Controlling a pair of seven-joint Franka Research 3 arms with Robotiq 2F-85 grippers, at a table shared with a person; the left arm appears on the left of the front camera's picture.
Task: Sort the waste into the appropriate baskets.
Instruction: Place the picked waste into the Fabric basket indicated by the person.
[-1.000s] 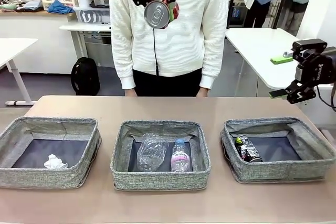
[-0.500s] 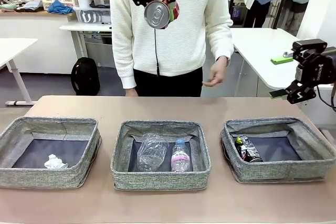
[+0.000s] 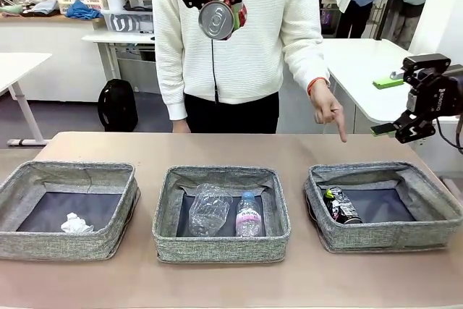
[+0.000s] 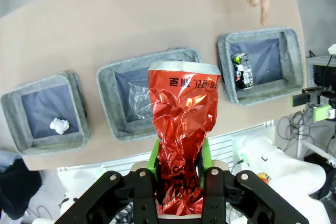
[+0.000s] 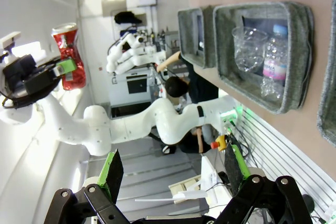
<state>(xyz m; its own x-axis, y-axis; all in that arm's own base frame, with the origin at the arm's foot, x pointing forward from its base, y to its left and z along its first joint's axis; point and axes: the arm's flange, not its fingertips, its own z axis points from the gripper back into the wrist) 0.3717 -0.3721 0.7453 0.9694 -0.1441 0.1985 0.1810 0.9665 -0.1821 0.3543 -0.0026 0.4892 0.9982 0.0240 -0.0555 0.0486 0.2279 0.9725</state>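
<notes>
Since the earlier frame, the person's hand (image 3: 329, 111) has swung down and now points at the right basket (image 3: 427, 234). My left gripper (image 4: 180, 169) grips the crushed red can (image 4: 182, 129) high above the table, long axis crosswise to the fingers. The right basket lies off to the side below it, nearer my right gripper (image 5: 170, 174), which stands open. Count: three baskets; one paper ball (image 3: 76, 223); two clear bottles (image 3: 210, 209); one dark can (image 3: 341, 205).
</notes>
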